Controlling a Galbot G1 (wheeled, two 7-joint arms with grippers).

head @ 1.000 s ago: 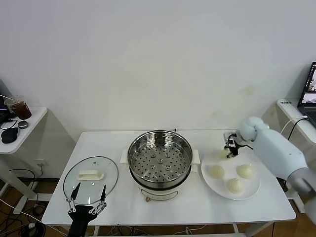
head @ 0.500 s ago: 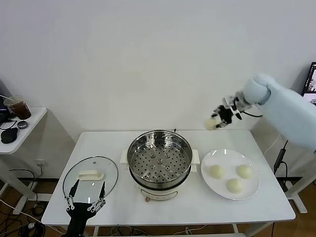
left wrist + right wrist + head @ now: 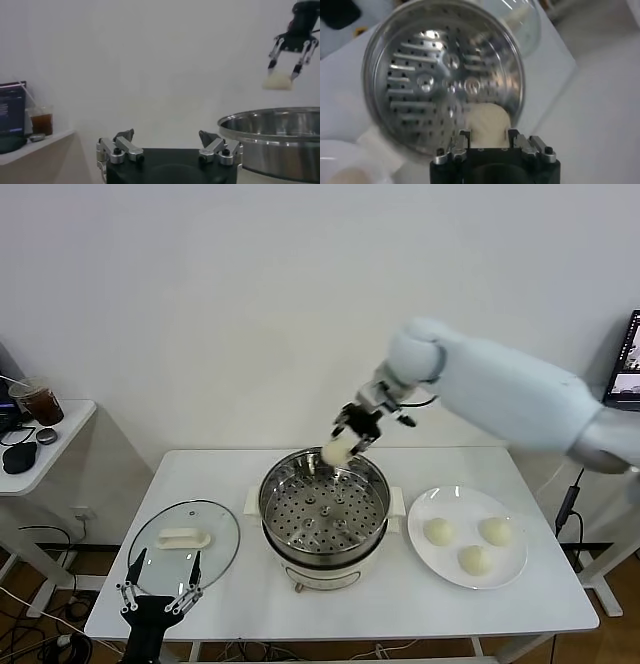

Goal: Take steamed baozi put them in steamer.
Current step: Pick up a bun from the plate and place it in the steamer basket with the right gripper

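Steamed baozi, one small round cream-white dough bun [image 3: 337,451], up in the air at the centre of the head view, over the far rim of the round shiny steel steamer [image 3: 323,506] with its perforated floor and cream-white base. Gripped by the right gripper [image 3: 352,436], jaws clenched on either side of the bun; seen the same way in the right wrist view, bun [image 3: 487,126] between the jaws with the steamer's holed floor [image 3: 430,80] behind it, nothing lying in the basket. Visible too at the upper right of the left wrist view, bun [image 3: 276,81] above the steel rim [image 3: 272,131].

Three more smooth cream-white buns on the flat white plate [image 3: 430,557] right of centre in the head view: one on its left [image 3: 438,531], one on its right [image 3: 495,530], one nearer the front [image 3: 475,560], each apart from the others.

Left gripper [image 3: 158,596] low at the bottom left of the head view, jaws spread and holding nothing, just in front of the round glass lid with white handle [image 3: 184,543] lying flat on the white tabletop [image 3: 420,609].
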